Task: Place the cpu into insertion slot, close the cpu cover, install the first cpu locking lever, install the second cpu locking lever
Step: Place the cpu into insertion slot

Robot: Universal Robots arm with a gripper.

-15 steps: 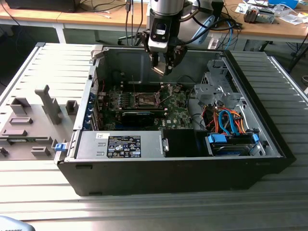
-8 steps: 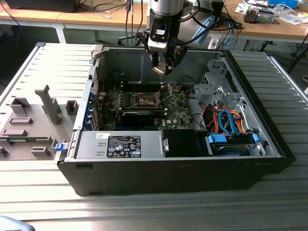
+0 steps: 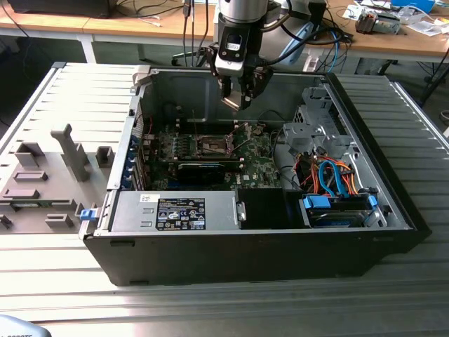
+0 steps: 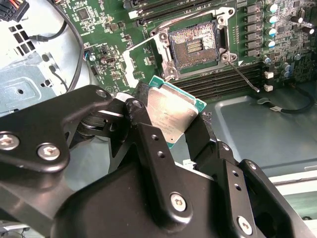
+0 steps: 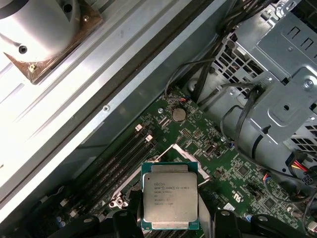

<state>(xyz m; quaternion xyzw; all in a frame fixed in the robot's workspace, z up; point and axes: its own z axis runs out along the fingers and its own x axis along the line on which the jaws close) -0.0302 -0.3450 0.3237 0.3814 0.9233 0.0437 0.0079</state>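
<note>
While I hang over the open computer case [image 3: 231, 260], my gripper [image 3: 238, 97] is clenched on the cpu, and in the exterior view it sits in front of the case's far wall. On the exterior view's left, a grey fixture tray [image 3: 49, 182] lies beside the case. Further along, inside the case, comes the green motherboard [image 3: 256, 165], with the insertion slot [image 3: 212, 146] below my gripper and a little toward the exterior view's left of it. On the exterior view's right stand a metal drive cage [image 3: 319, 130] and a bundle of orange and blue cables [image 3: 330, 175].

In the second wrist view my black fingers [image 4: 148, 144] press on two opposite edges of the cpu [image 4: 171, 111], which is tilted, its silvery top rimmed in green. It hangs in the air, well apart from the insertion slot [image 4: 194, 45], whose contacts lie bare. A silver frame that I take for the cpu cover [image 4: 130, 67] is swung clear of the slot, and a thin locking lever [image 4: 242, 74] angles away from the slot's corner.

In the first wrist view the cpu [image 5: 170, 195] faces the camera flat-on with its printed top showing. The board beyond it carries a coin cell battery [image 5: 178, 115] and long black memory slots [image 5: 124, 153].
</note>
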